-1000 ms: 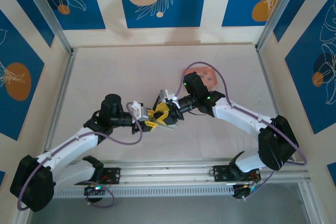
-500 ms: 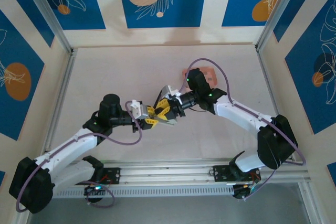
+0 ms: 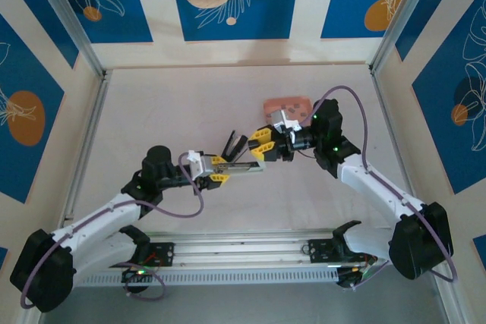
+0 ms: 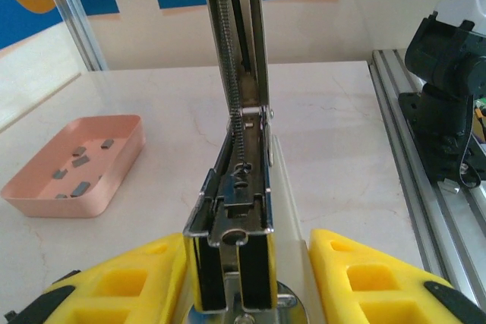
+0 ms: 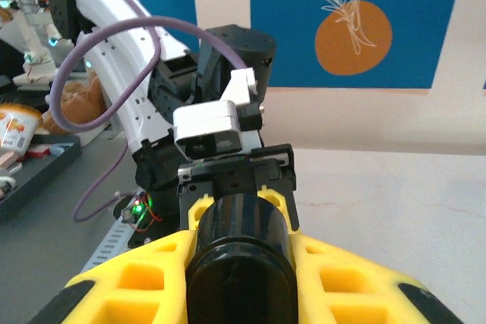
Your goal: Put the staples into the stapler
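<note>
Pale marbled tabletop lies open toward 10 o'clock. The left gripper grasps the open stapler by its metal base, rail cut off upward in the wrist view. The right gripper clenches its black lid. At 1 o'clock, well apart, a salmon tray holds small grey staples, count unclear.

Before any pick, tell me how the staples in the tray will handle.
The staples are small flat grey strips, so they are probably light and hard to pinch off the tray floor. They lie loose and scattered, so a nudge would likely slide them. Such thin strips may snap if squeezed.
</note>
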